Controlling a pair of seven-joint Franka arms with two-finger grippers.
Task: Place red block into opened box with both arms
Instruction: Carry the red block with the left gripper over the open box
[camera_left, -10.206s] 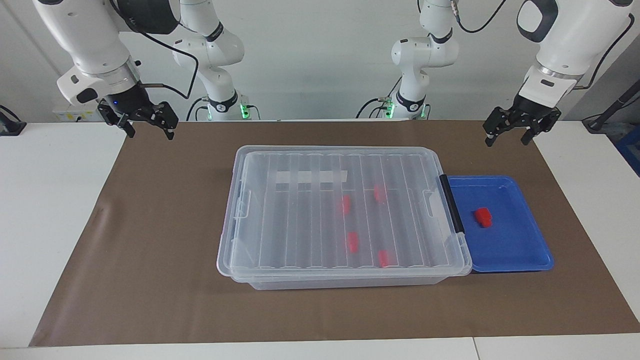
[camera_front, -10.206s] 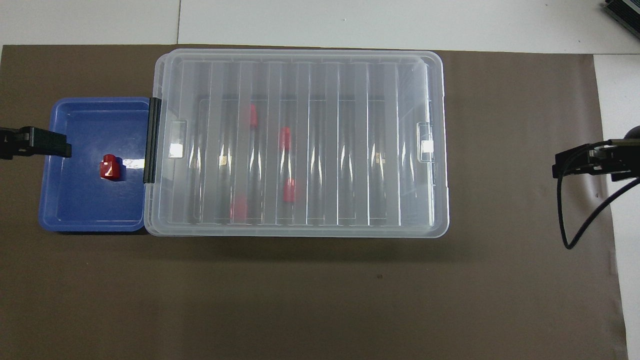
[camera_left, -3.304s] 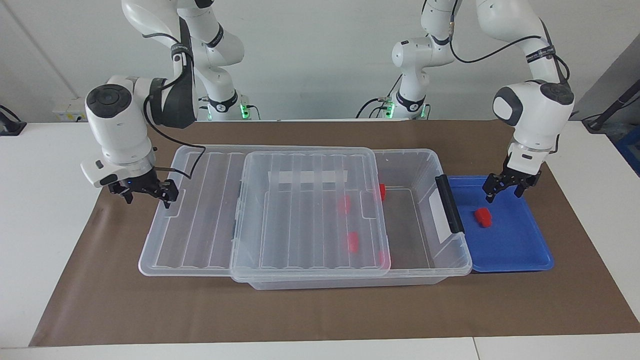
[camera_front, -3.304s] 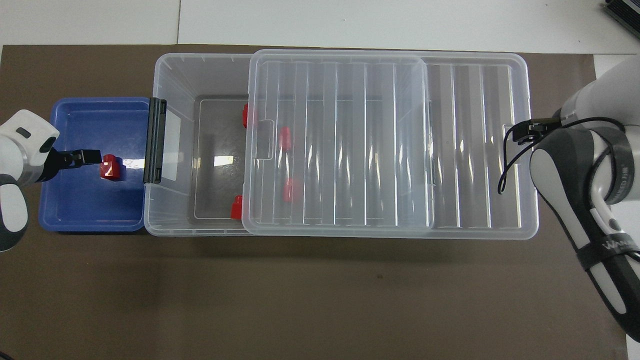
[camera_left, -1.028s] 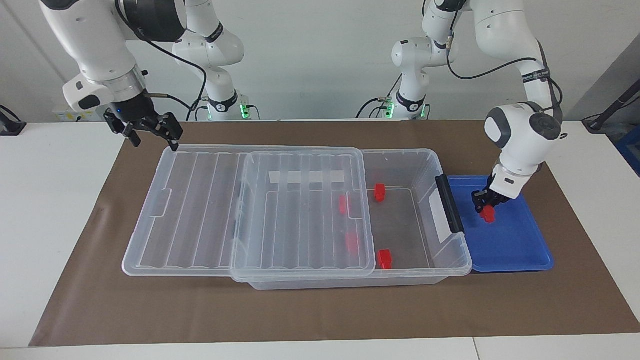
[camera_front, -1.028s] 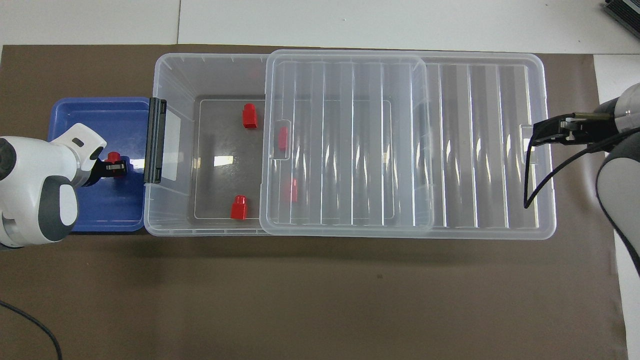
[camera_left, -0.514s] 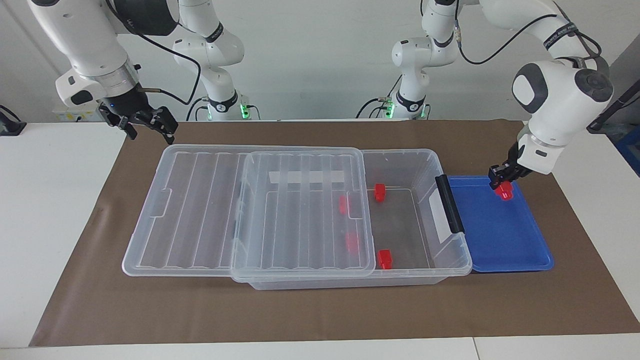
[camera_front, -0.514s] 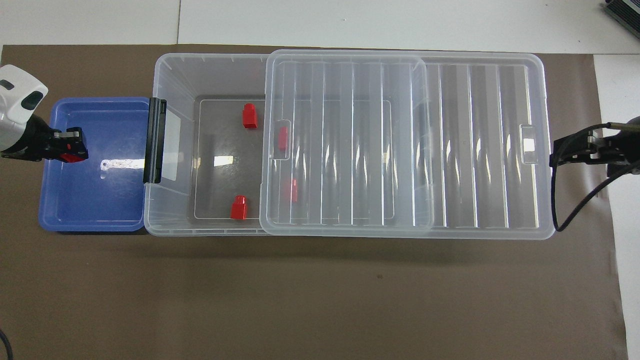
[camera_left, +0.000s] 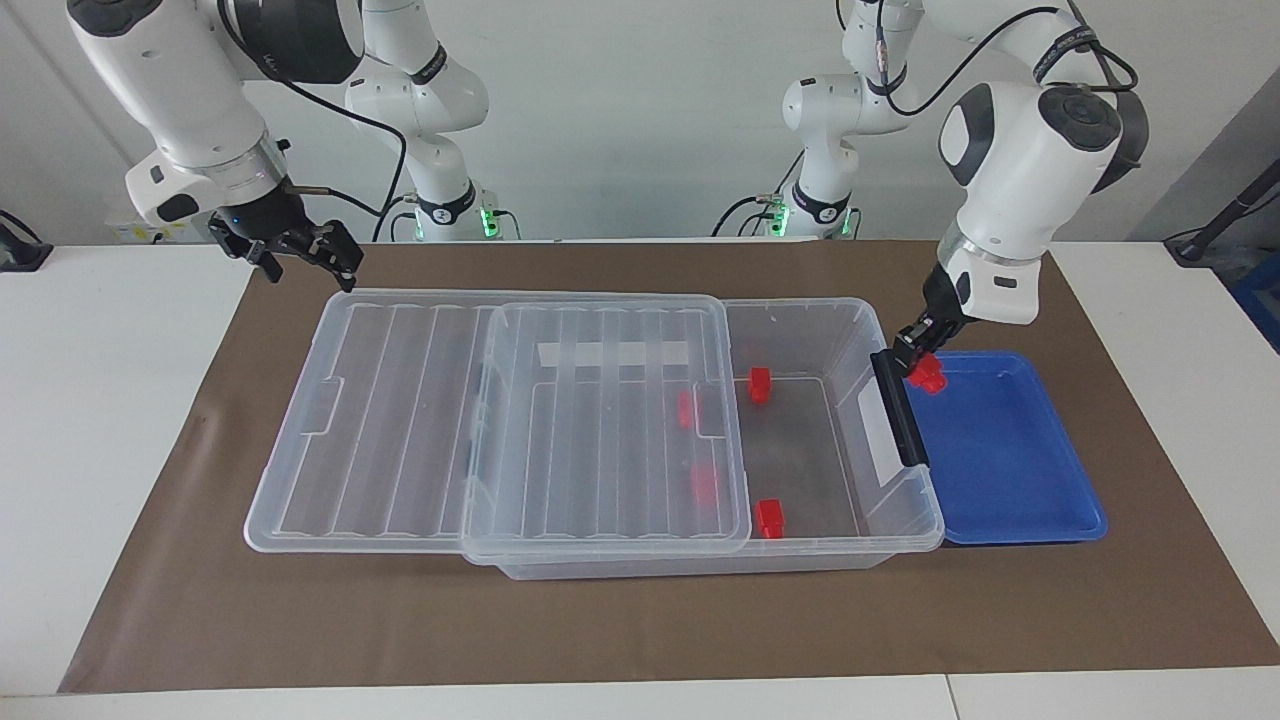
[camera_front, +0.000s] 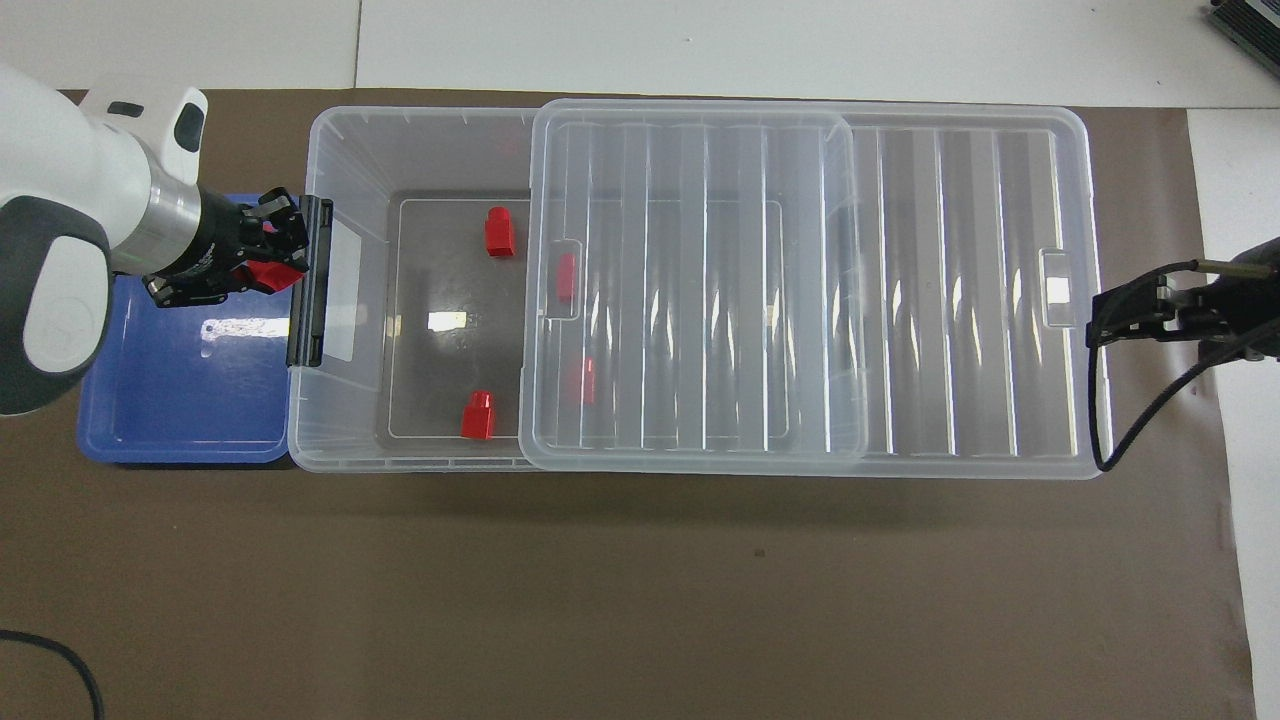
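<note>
My left gripper (camera_left: 917, 357) (camera_front: 283, 246) is shut on a small red block (camera_left: 930, 375) (camera_front: 266, 276). It hangs over the blue tray's edge, right beside the box's black handle (camera_left: 898, 405). The clear box (camera_left: 800, 306) (camera_front: 400, 116) stands open at that end. Its ribbed lid (camera_left: 400, 400) (camera_front: 950, 300) is slid toward the right arm's end. Two red blocks (camera_left: 760, 383) (camera_left: 768, 518) lie on the uncovered floor, and two more (camera_left: 688, 408) (camera_left: 705, 483) show through the lid. My right gripper (camera_left: 300, 255) (camera_front: 1100, 320) hangs open over the lid's outer end, holding nothing.
The shallow blue tray (camera_left: 1010, 470) (camera_front: 180, 400) touches the box's handle end and has nothing lying in it. A brown mat (camera_left: 640, 620) covers the table under everything. The right gripper's black cable (camera_front: 1130, 430) loops over the lid's end.
The left gripper has carried the red block up from the blue tray and across to the box's handle. The right gripper has shifted only slightly. Box and lid are still.
</note>
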